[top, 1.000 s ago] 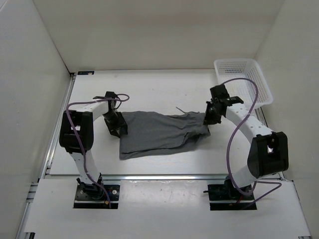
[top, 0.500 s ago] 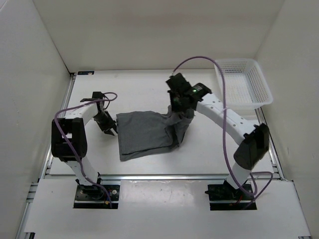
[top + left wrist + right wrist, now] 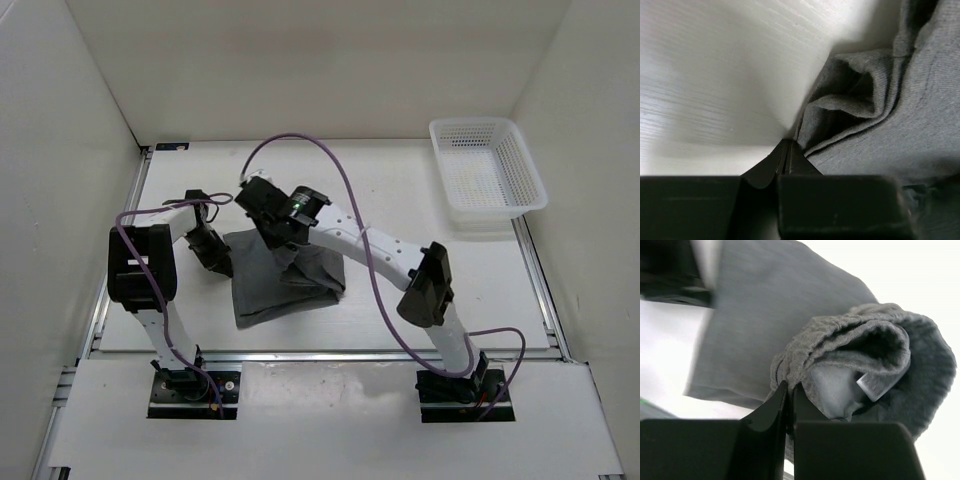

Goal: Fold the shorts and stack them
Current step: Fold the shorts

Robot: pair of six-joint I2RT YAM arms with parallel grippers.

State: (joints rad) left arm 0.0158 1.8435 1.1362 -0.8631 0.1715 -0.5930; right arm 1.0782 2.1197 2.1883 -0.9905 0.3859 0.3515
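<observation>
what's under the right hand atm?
Only the shorts: the right hand pinches a bunched edge, held over the flat lower layer. Whatever lies beneath that layer is covered by fabric.

No writing, brand, number or sign can be read in any view. A small pale tag point(image 3: 869, 385) on the shorts point(image 3: 765, 310) is too blurred to read.

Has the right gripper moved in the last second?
Yes. The right gripper has swung left across the table, away from the white basket, folding the shorts over toward the left gripper.
</observation>
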